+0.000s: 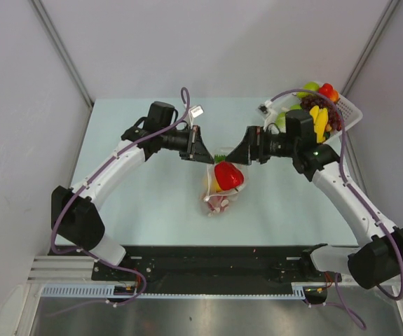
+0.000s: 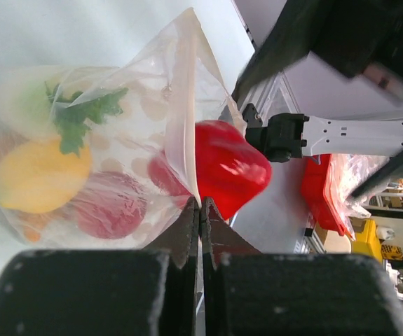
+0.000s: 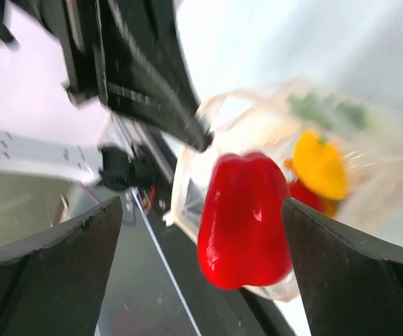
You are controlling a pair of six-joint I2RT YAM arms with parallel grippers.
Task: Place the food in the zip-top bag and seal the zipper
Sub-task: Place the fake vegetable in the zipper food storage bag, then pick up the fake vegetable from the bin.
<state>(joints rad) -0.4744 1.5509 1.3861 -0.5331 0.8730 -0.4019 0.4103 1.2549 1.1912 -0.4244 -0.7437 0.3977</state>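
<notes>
**Pepper at the bag mouth, mid-counter**

Zip-top bag [image 1: 217,201] lies about the middle of the counter [image 1: 138,210], mouth toward the far edge. Left claw [image 2: 200,207] is clenched on the zipper strip [image 2: 181,119], holding the mouth edge up. Red bell pepper [image 2: 233,166] sits in the mouth, part behind the film and part sticking out. Lemon [image 2: 38,175] and leafy radish [image 2: 82,115] are inside. Right claw [image 3: 201,210] is spread wide, its fingers on either side of the pepper and clear of it. White lattice basket [image 1: 348,112] with more fruit is at the far right corner.
</notes>
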